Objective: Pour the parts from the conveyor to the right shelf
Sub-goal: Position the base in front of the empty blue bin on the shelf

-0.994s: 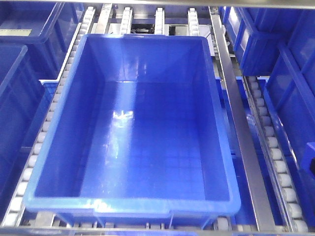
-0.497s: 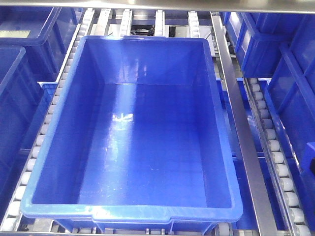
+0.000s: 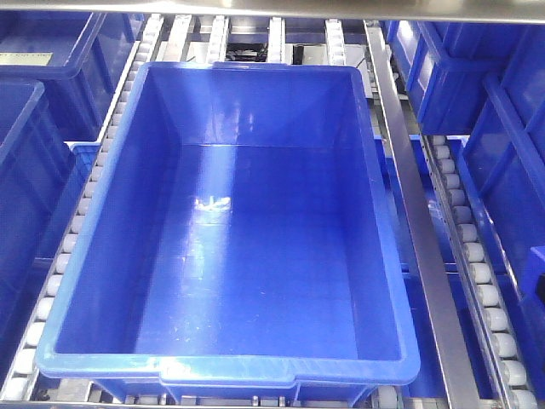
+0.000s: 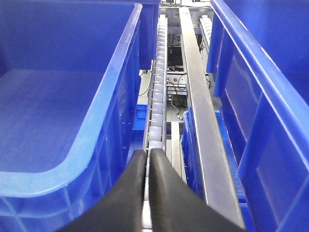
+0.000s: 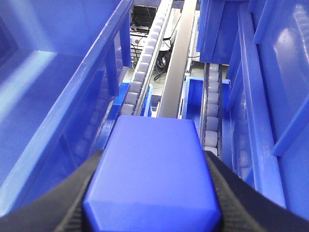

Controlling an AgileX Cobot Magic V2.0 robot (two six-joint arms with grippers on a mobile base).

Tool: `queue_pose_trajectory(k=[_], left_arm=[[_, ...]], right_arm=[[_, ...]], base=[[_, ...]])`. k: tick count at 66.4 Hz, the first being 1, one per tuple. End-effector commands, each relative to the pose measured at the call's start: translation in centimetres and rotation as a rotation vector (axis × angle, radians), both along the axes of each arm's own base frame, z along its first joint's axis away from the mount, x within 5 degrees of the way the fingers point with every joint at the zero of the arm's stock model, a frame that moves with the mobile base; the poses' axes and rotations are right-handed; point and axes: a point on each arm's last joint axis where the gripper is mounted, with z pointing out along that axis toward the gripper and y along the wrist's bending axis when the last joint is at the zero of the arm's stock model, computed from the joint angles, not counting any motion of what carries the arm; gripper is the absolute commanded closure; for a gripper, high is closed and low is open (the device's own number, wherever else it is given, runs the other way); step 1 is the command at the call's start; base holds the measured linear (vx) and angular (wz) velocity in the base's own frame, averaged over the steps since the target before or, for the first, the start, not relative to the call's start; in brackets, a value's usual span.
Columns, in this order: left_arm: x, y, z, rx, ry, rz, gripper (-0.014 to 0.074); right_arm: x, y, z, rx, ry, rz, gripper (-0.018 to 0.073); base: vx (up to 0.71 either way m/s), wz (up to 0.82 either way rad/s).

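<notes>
Right gripper (image 5: 152, 193): clamped on blue part (image 5: 153, 169), held above the right shelf (image 5: 144, 67) rollers beside a crate. Left gripper (image 4: 147, 166): fingers pressed together, holding nothing, over a roller rail. Central crate (image 3: 85, 256): sits on shelf.

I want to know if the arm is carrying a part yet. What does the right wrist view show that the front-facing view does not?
Only the right wrist view clearly shows the right gripper, its jaws shut on a blue part. Only the front-facing view shows the whole interior of the big blue crate, with no parts in it. Both show the shelf's white roller rails and a steel rail between crates.
</notes>
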Motion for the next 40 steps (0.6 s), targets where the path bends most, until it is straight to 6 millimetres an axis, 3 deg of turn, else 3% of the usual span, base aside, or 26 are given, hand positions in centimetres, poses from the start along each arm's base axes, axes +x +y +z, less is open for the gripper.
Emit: queue_pose_trajectory(k=[1, 22, 40], left_arm=[[0.1, 0.0, 1.2, -0.012, -0.078, -0.001, 0.0603], [0.1, 0.0, 1.2, -0.012, -0.078, -0.001, 0.0603], [0.1, 0.0, 1.2, -0.012, -0.078, -0.001, 0.0603]], right_arm=[[0.3, -0.1, 1.6, 0.053, -0.089, -0.021, 0.0564], [0.8, 0.2, 1.8, 0.104, -0.056, -0.015, 0.0564], [3.1, 1.1, 4.8, 0.066, 0.062, 0.073, 0.0564]], base=[[0.0, 0.0], [0.0, 0.0], [0.0, 0.0]])
